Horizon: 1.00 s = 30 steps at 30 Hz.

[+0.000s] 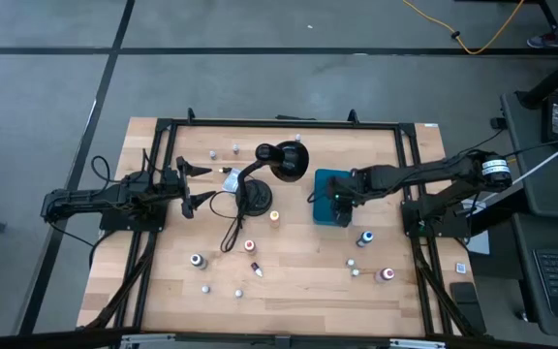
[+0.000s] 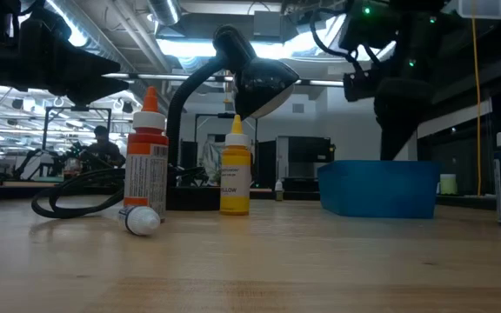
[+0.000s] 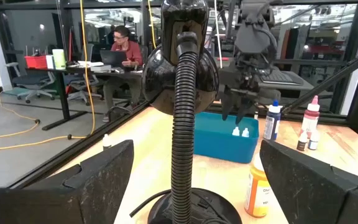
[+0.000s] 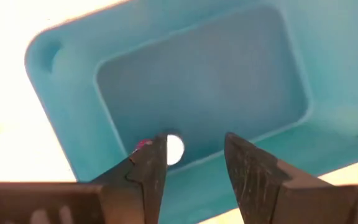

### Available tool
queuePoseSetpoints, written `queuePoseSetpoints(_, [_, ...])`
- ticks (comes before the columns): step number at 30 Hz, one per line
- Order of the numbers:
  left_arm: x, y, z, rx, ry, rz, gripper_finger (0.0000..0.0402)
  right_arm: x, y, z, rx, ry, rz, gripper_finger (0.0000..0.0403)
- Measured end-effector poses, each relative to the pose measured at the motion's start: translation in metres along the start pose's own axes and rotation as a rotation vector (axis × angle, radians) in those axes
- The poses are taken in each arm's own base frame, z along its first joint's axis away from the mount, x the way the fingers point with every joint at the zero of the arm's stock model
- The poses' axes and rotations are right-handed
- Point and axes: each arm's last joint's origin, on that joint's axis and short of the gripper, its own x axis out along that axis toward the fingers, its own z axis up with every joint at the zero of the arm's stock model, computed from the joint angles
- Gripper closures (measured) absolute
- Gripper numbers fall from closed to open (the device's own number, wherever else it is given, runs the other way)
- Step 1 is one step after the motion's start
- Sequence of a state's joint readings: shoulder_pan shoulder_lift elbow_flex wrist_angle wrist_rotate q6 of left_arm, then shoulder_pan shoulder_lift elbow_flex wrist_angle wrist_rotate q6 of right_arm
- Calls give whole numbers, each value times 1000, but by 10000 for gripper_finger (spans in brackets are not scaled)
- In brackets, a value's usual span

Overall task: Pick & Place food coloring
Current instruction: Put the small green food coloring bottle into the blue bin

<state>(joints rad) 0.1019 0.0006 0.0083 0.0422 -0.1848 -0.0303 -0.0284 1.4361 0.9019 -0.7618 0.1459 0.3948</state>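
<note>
My right gripper (image 4: 194, 155) hangs open over the teal box (image 1: 332, 199), fingers pointing down, with nothing between them. On the box floor (image 4: 204, 81) below, next to one finger, lies a small food coloring bottle (image 4: 174, 149) showing a white end and a bit of pink. The left wrist view shows two white bottle tops (image 3: 240, 132) inside the box. Several more food coloring bottles stand or lie on the wood, such as a yellow one (image 1: 274, 217), a blue one (image 1: 364, 237) and a red one (image 1: 387, 274). My left gripper (image 1: 194, 186) waits open at the table's left side.
A black desk lamp (image 1: 269, 170) with its cord stands mid-table between the two arms, just left of the box. Near the low camera stand an orange bottle (image 2: 148, 152) and a yellow one (image 2: 235, 169), and a small bottle (image 2: 142, 222) lies on its side.
</note>
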Motion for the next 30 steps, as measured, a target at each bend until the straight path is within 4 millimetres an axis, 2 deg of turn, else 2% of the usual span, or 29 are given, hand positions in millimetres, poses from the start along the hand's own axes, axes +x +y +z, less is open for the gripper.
queuePoseSetpoints(8, [0,0,0,0,0,0,56,-13,-26,25,0,-73,-85,223])
queuePoseSetpoints(19, [0,0,0,0,1,0,56,-34,-91,57,94,-147,-168,127])
queuePoseSetpoints(24, [0,0,0,0,0,0,56,-47,-118,67,139,-188,-205,107])
queuePoseSetpoints(30, [0,0,0,0,0,0,56,-66,-147,78,147,-254,-230,102])
